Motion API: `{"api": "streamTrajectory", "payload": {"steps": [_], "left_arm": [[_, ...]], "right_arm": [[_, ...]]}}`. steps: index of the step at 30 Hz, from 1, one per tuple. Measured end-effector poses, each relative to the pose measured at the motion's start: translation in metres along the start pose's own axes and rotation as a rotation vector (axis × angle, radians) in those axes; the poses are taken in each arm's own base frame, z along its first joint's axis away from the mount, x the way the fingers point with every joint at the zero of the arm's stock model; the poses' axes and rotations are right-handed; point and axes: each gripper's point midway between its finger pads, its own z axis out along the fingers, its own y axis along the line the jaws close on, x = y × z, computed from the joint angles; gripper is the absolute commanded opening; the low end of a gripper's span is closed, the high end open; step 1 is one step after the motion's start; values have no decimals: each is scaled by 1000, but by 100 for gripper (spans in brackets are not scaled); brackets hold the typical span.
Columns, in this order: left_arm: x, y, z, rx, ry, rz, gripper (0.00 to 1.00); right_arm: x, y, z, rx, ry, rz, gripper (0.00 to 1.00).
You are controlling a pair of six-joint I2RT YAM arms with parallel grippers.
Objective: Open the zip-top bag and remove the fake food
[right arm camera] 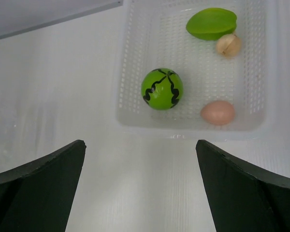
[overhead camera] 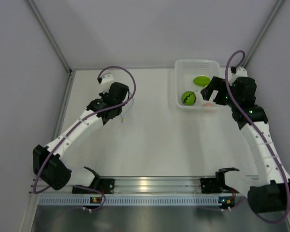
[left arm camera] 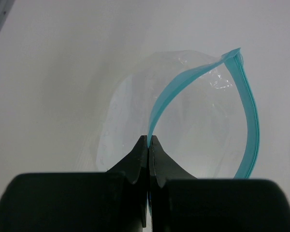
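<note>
The zip-top bag is clear, with its light blue zip strip spread into an open loop; I see nothing inside it. My left gripper is shut on the zip strip at the near side of the mouth. In the top view the left gripper is at the table's middle left and the bag barely shows. The fake food lies in the white basket: a green ball with a dark zigzag, a lime-green oval, and a peach bit. My right gripper is open and empty, just in front of the basket.
A small beige piece lies beside the lime oval. The basket stands at the back right, with my right gripper over its front right corner. Grey walls close the table at the back and sides.
</note>
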Motion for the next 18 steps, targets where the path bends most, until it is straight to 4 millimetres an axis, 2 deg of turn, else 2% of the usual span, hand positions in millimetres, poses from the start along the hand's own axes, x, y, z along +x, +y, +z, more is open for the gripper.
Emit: {"api": "streamTrajectory", "payload": {"steps": [3,9,14,17,18], "left_arm": [[-2,-7,22,-71,9,74,0],[10,-18,70,-193,50,230,0],[18,-26,103,-268,67,339,0],[29,-35,121,-278,89,378,0],[38,-37,127,-275,111,394,4]], "right_arm": [[7,8,-31,-47,-49,3,100],[-12,28,-93,-133,-207,-26,99],[-12,34,-130,-163,-276,-46,99],[-7,35,-142,-174,-297,-50,99],[-4,34,-143,-175,-297,-49,99]]}}
